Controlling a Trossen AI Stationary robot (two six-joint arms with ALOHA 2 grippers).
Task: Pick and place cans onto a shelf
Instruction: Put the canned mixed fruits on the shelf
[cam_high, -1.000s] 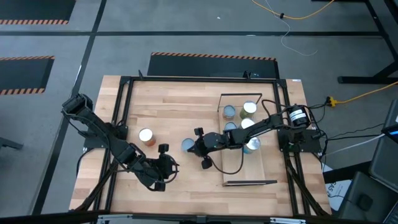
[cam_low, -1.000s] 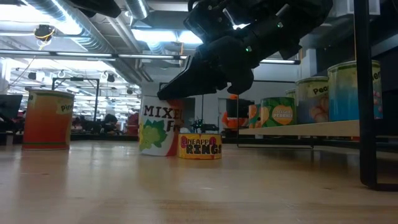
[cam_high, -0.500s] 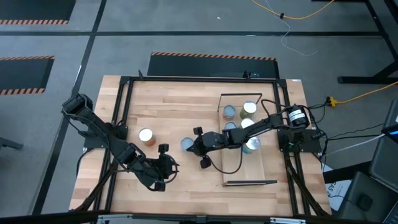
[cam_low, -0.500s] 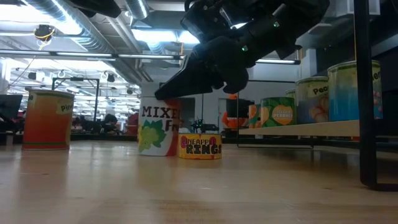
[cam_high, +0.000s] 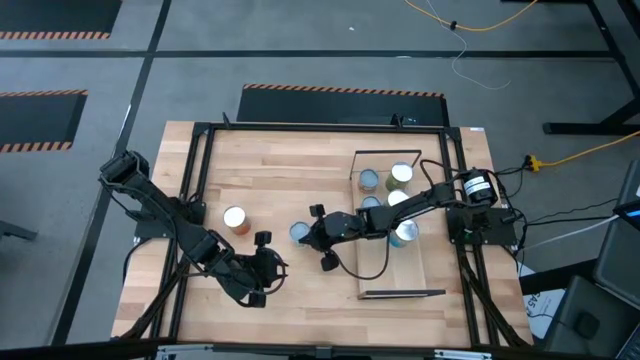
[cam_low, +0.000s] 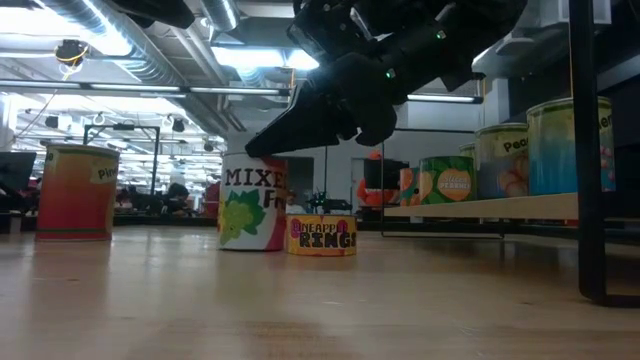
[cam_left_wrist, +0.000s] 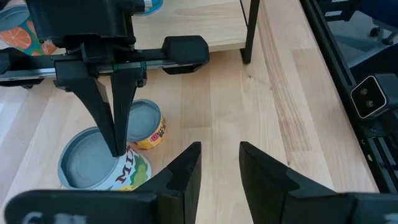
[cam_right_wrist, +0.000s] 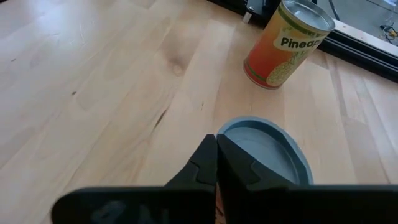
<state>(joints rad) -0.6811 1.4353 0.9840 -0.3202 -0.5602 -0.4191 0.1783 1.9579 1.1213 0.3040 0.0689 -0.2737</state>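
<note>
Above the mixed-fruit can (cam_low: 250, 213), the right claw (cam_left_wrist: 118, 146) slants down, fingers pressed together, holding nothing.

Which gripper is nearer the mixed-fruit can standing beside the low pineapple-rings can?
The right. The right gripper, jaws shut, is at the mixed-fruit can's rim by the pineapple-rings can. The left gripper, jaws open, waits nearer the table's front edge, clear of it.
</note>
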